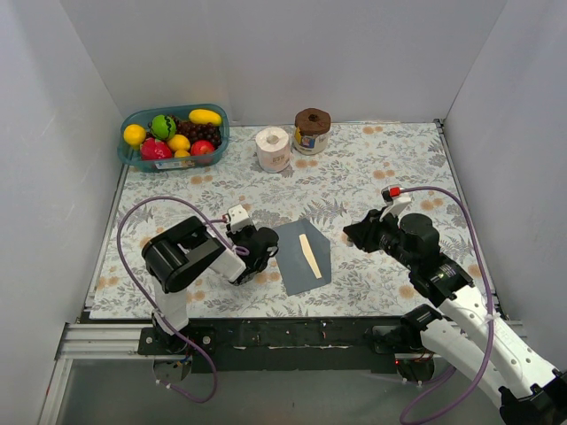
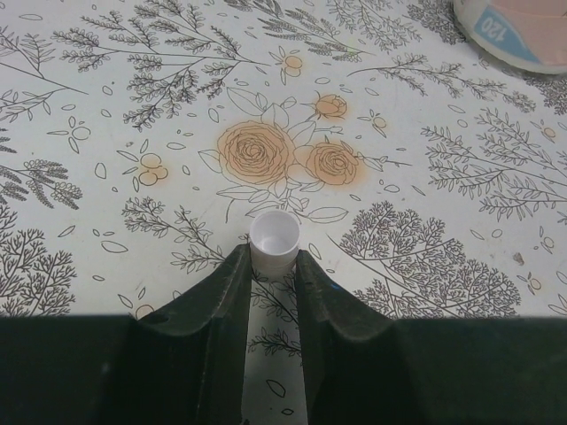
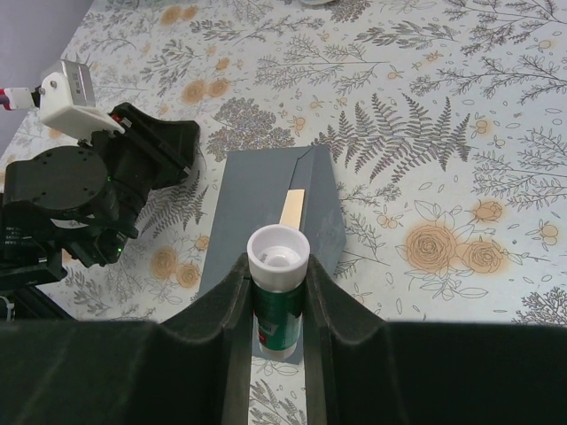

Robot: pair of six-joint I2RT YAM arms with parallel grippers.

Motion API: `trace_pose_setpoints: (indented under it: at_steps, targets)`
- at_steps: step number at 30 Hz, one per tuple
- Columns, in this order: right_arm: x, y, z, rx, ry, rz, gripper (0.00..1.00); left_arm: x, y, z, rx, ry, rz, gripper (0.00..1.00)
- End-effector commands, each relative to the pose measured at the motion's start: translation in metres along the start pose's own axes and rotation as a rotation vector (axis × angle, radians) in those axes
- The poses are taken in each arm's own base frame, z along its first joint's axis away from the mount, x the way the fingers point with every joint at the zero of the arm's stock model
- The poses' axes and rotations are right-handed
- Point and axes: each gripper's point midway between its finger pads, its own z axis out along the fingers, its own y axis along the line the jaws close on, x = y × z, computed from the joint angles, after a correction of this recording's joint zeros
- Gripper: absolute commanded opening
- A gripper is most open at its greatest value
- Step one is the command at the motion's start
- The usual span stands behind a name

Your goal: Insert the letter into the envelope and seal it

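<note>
- The envelope [image 1: 299, 258] lies flat on the bench [image 1: 372, 168], close to its near edge and about midway along it, between the two arms.
- A narrow cream strip of the letter [image 1: 310, 257] shows on the envelope's dark face, running from far to near. The rest of the letter is hidden.
- In the right wrist view the same strip [image 3: 293, 208] sits beside a fold line of the envelope [image 3: 257, 204].
- The left end effector [image 1: 259, 248] is low over the bench, just beside the envelope's left edge. In its own view the left end effector [image 2: 274, 258] is pinched narrowly on a small white cap [image 2: 274, 235], open end up, over the floral cloth.
- The right end effector [image 1: 359, 232] is off the envelope's right edge, apart from it. In its own view the right end effector [image 3: 278, 274] clamps a glue stick [image 3: 278, 305], which has a green body and a white open top.
- I cannot tell whether the stick's lower end touches anything.
- At the far left corner stands a fruit basket [image 1: 129, 156]. Near the middle of the far edge are a paper roll [image 1: 273, 149] and a brown-lidded jar [image 1: 312, 131].
</note>
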Motion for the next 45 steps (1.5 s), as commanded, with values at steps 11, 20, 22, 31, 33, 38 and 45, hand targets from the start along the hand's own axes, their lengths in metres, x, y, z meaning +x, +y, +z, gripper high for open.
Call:
trace_pose_setpoints:
  at_steps: [11, 20, 22, 31, 33, 38, 45]
  targets:
    - [-0.022, 0.015, -0.005, -0.05, -0.055, 0.024, 0.01, 0.054, 0.053, -0.009, -0.134, 0.103, 0.243, 0.17]
    - [-0.02, 0.013, -0.005, -0.04, -0.052, 0.023, 0.01, 0.054, 0.053, -0.011, -0.15, 0.108, 0.24, 0.39]
    - [-0.02, 0.013, -0.005, -0.039, -0.054, 0.023, 0.01, 0.052, 0.053, -0.011, -0.149, 0.107, 0.239, 0.43]
    - [-0.019, 0.011, -0.005, -0.033, -0.051, 0.024, 0.01, 0.034, 0.037, -0.015, -0.127, 0.118, 0.206, 0.57]
    - [-0.019, 0.011, -0.006, -0.031, -0.053, 0.024, 0.01, 0.012, 0.013, -0.016, -0.08, 0.125, 0.196, 0.68]
    - [-0.018, 0.009, -0.007, -0.023, -0.049, 0.025, 0.01, -0.058, -0.044, -0.013, 0.046, 0.138, 0.081, 0.84]
    - [-0.019, 0.007, -0.009, -0.008, -0.059, 0.026, 0.01, -0.164, -0.077, -0.005, 0.188, 0.191, -0.171, 0.86]
